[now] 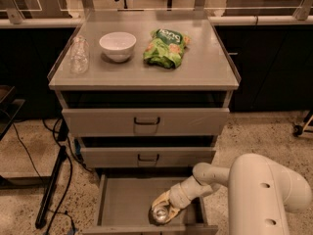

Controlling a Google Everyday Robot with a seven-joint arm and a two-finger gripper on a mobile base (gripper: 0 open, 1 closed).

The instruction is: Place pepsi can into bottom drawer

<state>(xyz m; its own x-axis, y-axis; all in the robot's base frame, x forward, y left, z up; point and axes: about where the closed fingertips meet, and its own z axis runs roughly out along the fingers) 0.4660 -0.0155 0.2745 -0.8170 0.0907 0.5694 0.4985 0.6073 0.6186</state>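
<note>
The bottom drawer is pulled open at the foot of the grey cabinet, its flat grey inside showing. My gripper reaches down into the drawer's right front part. It is closed around the pepsi can, of which only the silver top end shows, upright at the drawer floor. The can's blue side is hidden by the fingers.
On the cabinet top stand a clear plastic bottle, a white bowl and a green chip bag. The two upper drawers are slightly open. A dark stand and cables are on the floor to the left.
</note>
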